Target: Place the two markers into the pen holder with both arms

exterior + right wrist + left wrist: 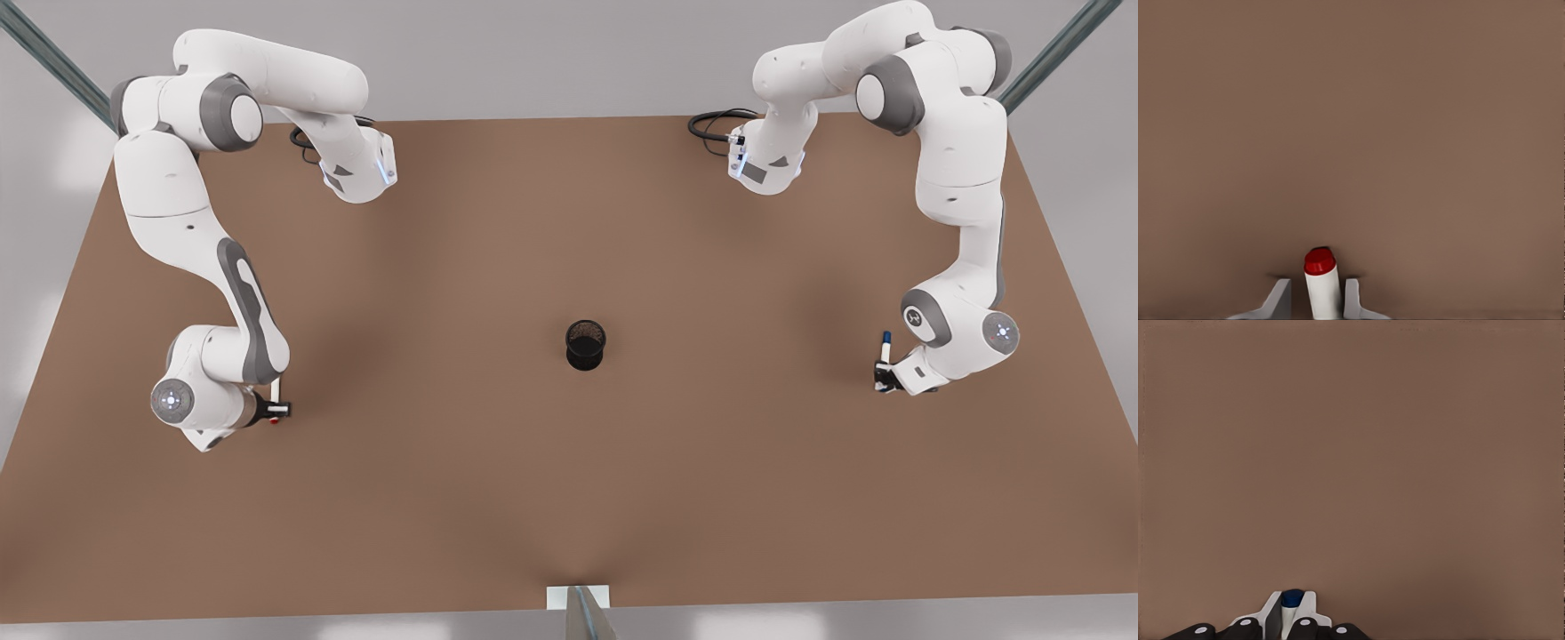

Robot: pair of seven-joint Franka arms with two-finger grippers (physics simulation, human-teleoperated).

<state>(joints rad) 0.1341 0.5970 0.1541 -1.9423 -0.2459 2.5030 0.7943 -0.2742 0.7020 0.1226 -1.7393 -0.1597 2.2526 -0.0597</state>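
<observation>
Red marker (1321,283) in right pincer (1315,300), blue marker (1292,599) in left pincer (1290,620)

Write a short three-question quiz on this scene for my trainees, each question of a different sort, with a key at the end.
1. True or false: the blue marker already stands inside the pen holder.
2. Multiple choice: which marker is between the fingers of the right gripper, seen at the front view's left? A. the red marker B. the blue one C. none
3. Fill in: the pen holder stands on the ___ table, between the two arms.

Key
1. False: it is in the left gripper, at the front view's right, far from the holder.
2. A.
3. Brown.
</observation>
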